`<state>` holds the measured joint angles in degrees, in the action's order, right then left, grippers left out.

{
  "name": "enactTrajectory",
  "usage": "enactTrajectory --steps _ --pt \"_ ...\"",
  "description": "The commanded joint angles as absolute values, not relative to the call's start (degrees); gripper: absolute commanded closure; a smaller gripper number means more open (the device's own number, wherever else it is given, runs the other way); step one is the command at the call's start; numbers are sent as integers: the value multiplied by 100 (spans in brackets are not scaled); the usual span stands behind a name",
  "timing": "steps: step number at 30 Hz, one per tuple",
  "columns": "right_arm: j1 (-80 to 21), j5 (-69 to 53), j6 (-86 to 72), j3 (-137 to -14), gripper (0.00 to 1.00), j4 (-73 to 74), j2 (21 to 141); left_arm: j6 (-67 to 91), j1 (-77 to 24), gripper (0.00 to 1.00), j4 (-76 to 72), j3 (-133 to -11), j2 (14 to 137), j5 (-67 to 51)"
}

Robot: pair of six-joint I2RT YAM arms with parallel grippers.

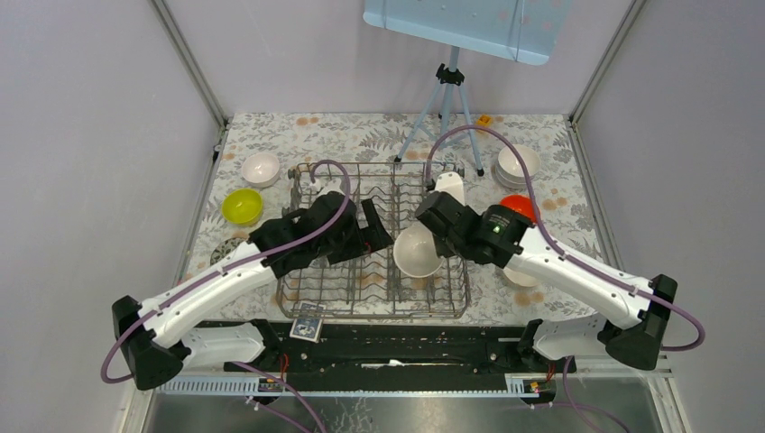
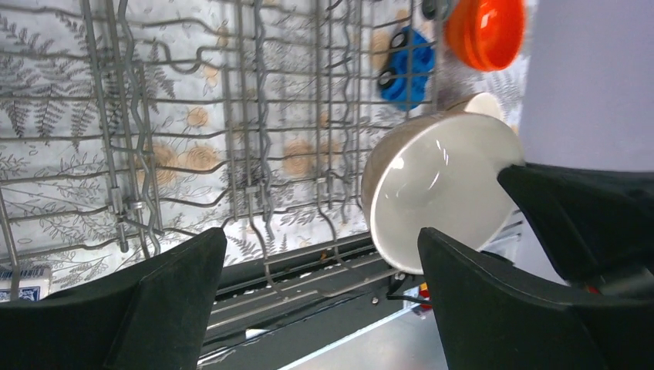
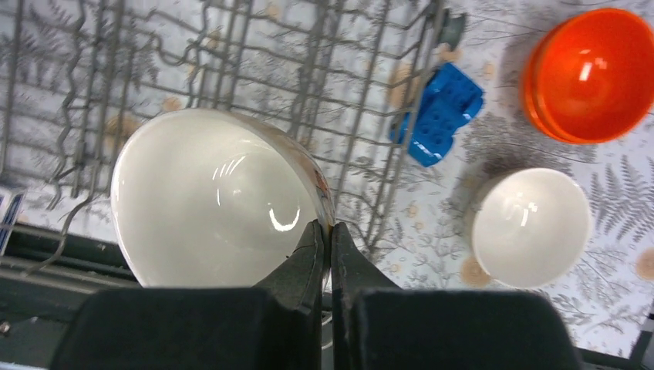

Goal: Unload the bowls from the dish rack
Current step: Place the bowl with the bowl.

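Pinching the near rim of a glossy white bowl [image 3: 208, 200], the right gripper [image 3: 324, 235] is holding it tilted over the right half of the dish rack [image 1: 397, 189]. Its fingers are pressing almost together, with only the thin bowl wall between them. The bowl's pale hollow is catching bright glints of light and facing upward. Whether its lower rim is touching the wires cannot be told.

The left gripper [image 2: 320, 243] is hanging over the middle of the grey wire rack with its jaws spread wide and nothing between them. The rack's tines are standing bare beneath it.

Other bowls are sitting out on the fern-patterned table [image 1: 361, 135]. A white bowl [image 1: 261, 168] and a lime-yellow bowl [image 1: 242, 206] are lying near the left edge. A stack of white bowls [image 1: 518, 164] is resting toward the far right corner. An orange-red bowl [image 3: 590, 73] and another white bowl [image 3: 530, 225] are sitting beside the rack's right side. A small blue block [image 3: 439, 112] is lying just beside that side.

From above, the right arm is covering most of that white bowl and part of the orange-red one. The orange-red rim is looking doubled, but whether two are nested is unclear. Both left fingers are running off the wrist view's bottom edge.
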<state>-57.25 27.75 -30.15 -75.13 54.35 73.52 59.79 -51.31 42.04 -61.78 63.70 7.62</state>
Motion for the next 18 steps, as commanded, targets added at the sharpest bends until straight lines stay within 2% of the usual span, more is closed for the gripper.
enactTrajectory --steps 1,7,13,18 --pt "-5221 3442 -2814 -7967 100 5756 6949 5954 -5129 1 4167 -6584 5930 1227" --pt "-3732 3092 -2851 -7710 100 5549 6379 5913 -5127 1 4078 -6266 5671 1628" --pt "-2110 2658 -3566 -6678 100 4992 5189 6135 -5128 1 3453 -5266 5245 1781" --pt "-1633 2697 -4075 -5977 100 4984 4716 6165 -5132 1 3426 -4974 5291 1763"
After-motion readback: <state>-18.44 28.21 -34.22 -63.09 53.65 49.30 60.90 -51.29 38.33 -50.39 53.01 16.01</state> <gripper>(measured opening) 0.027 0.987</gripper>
